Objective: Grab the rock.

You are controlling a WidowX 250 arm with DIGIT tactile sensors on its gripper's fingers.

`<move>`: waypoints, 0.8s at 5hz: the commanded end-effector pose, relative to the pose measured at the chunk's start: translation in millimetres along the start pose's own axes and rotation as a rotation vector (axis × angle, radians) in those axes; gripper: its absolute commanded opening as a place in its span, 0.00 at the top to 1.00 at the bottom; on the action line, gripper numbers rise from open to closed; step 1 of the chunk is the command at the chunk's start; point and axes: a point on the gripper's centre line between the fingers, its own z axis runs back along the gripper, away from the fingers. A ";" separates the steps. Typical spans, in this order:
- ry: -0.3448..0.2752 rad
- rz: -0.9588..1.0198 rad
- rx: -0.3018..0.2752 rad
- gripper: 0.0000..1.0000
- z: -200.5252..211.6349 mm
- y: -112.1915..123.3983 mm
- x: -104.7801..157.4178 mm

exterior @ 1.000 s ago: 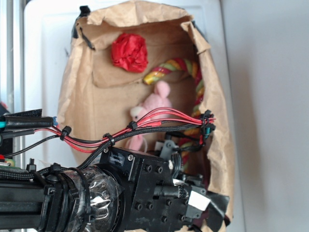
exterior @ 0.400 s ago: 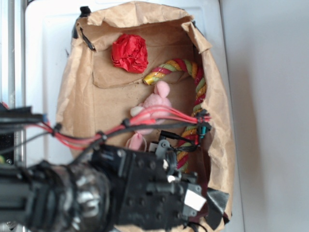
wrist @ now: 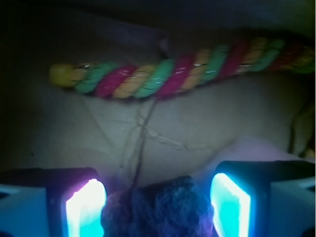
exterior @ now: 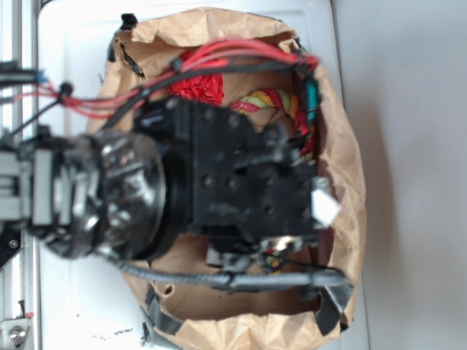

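While spread wide, gripper (wrist: 158, 200) holds the rock (wrist: 158, 207), pads pressed against both its sides

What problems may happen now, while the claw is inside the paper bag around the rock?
1. The rock sits between the claw pads with no gaps on either side; its rough, angular shape may slip or twist in the grip.
2. A pale shape, perhaps the plush toy, lies near the right pad and could be pinched.
3. The arm hides the bag interior from outside, so errors show only at the wrist.
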 end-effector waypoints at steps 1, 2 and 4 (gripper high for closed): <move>-0.145 0.168 -0.150 1.00 50.1 3.1 27.2; -0.139 0.233 -0.153 1.00 63.8 19.8 25.3; -0.161 0.261 -0.193 1.00 94.4 38.2 4.5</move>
